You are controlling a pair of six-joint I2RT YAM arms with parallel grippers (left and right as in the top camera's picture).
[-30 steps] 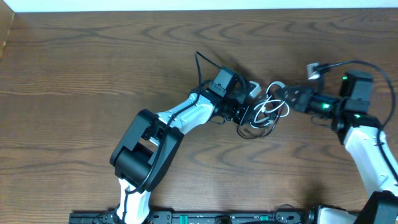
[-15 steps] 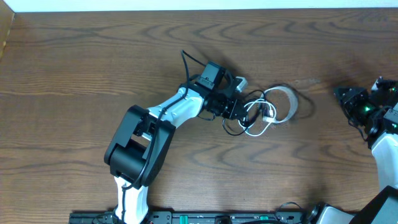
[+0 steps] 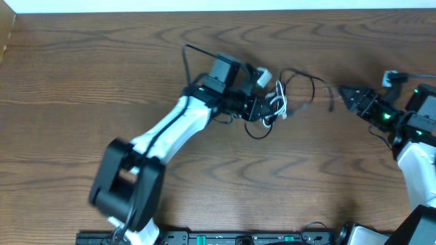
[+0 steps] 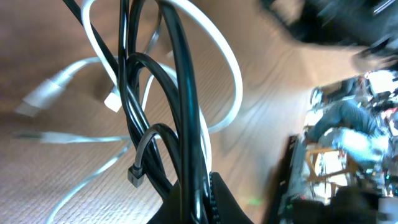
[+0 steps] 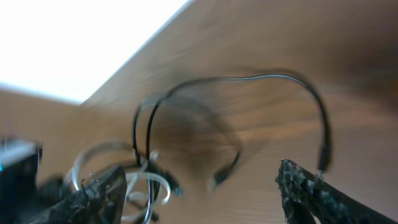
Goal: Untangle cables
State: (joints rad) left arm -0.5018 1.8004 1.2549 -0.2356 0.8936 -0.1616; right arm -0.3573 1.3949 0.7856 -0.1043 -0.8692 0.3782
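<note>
A tangle of black and white cables (image 3: pixel 275 103) is held up above the wooden table near the middle, with a white plug (image 3: pixel 263 75) at its upper edge. My left gripper (image 3: pixel 262 109) is shut on the black strands of this tangle (image 4: pixel 186 124); white loops (image 4: pixel 231 81) and a white plug (image 4: pixel 43 96) hang past the jaws. One black cable (image 3: pixel 304 73) arcs out to the right, its free end near my right gripper (image 3: pixel 346 95). The right gripper (image 5: pixel 205 199) is open with nothing between its fingers (image 5: pixel 102 193). The black loop (image 5: pixel 249 78) lies ahead of it.
The table's far edge (image 3: pixel 218 9) meets a white wall at the top. A black rail (image 3: pixel 225 238) runs along the front edge. A wooden box corner (image 3: pixel 7 34) sits at the far left. The right arm's own cable and white connector (image 3: pixel 390 77) hang at the right.
The right gripper let go of the tangle, opened and drew back to the right. The left arm carried the tangle up and left, and a black cable now trails out rightward.
</note>
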